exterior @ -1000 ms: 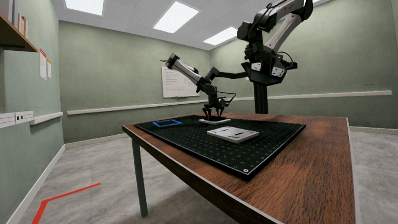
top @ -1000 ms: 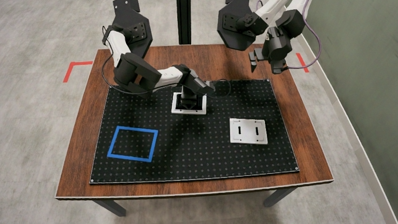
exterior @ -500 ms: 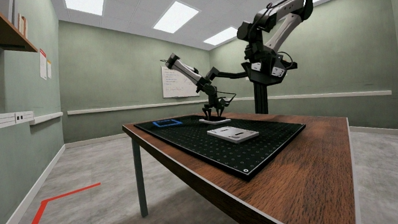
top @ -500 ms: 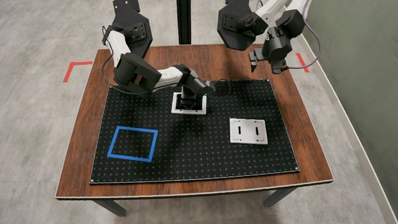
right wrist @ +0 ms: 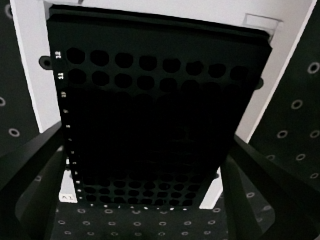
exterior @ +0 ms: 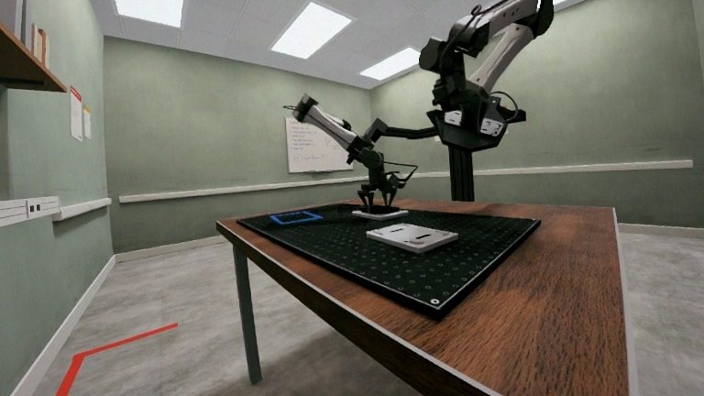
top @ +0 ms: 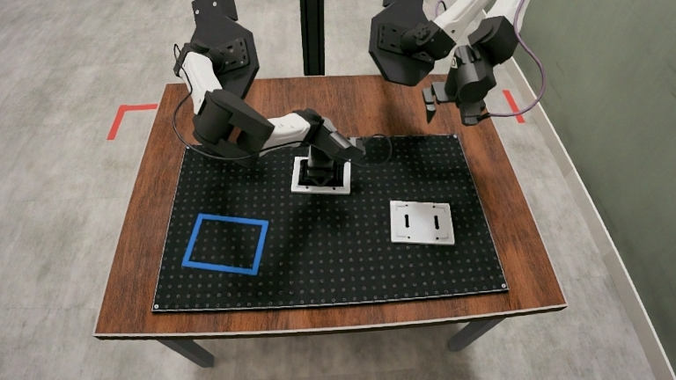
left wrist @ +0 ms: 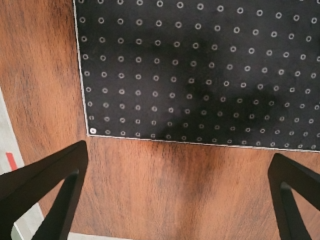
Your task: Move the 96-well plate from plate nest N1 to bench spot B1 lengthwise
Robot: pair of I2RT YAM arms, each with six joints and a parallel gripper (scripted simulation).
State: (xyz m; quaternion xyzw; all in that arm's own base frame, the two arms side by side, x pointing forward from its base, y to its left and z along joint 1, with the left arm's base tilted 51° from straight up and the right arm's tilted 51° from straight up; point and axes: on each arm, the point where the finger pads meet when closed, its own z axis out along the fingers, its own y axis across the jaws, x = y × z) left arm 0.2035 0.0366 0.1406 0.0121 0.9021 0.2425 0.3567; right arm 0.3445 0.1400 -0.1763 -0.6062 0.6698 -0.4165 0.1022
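Nearest the lower edge of the top view, on the perforated board [top: 324, 256] [exterior: 337, 248] [left wrist: 200, 82] [right wrist: 15, 117], we find the blue taped outline [top: 219, 268] [exterior: 298, 220], nothing yet inside it, and the bare nest [top: 422, 208] [exterior: 410, 233]. Beyond them the 96-well plate [top: 339, 177] [exterior: 384, 209] [right wrist: 150, 105] sits in the occupied nest [top: 319, 189] [exterior: 381, 215] [right wrist: 40, 95]. The right hand [top: 319, 177] [exterior: 378, 206] [right wrist: 147, 132] is over it, grasping the plate by its two long sides. Farther off, the left hand [top: 449, 116] [exterior: 440, 101] [left wrist: 179, 157] is released and wide, above the far edge of the table [top: 139, 157] [exterior: 571, 267] [left wrist: 150, 190].

The step in hand, we judge, is securing the plate for its lift. We should keep the squeeze firm but modest, then raise it straight and level until it is free of the nest's rim; a tilt could catch a corner. After that we'd carry it across high, turn it slightly to match the tape, and lower it flat with its long side along the outline's (the tape leaves little room for a crooked landing, we suspect).

We count two arms, two hands, two nests, one plate, one outline and one board.
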